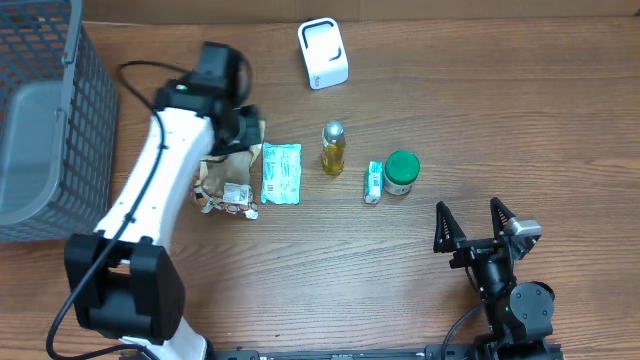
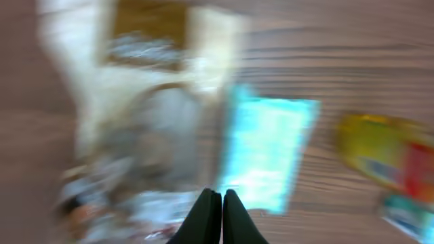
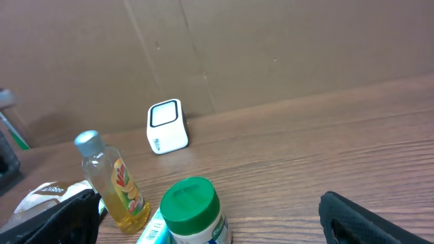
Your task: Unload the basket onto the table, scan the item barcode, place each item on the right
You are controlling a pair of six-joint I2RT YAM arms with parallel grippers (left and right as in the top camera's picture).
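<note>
The white barcode scanner (image 1: 323, 53) stands at the back of the table and also shows in the right wrist view, scanner (image 3: 167, 127). A row of items lies mid-table: a crinkled beige packet (image 1: 226, 175), a teal packet (image 1: 281, 173), a yellow bottle (image 1: 333, 147), a small box (image 1: 373, 182) and a green-lidded jar (image 1: 401, 172). My left gripper (image 1: 243, 128) hovers over the beige packet's far edge. In the blurred left wrist view the left gripper (image 2: 222, 203) is shut, with nothing seen between its fingers. My right gripper (image 1: 478, 222) rests open near the front right, facing the jar (image 3: 193, 211) and the bottle (image 3: 114, 181).
A grey mesh basket (image 1: 40, 120) stands at the left edge of the table. A brown cardboard wall (image 3: 271, 47) rises behind the scanner. Bare wood lies between the jar and the right gripper.
</note>
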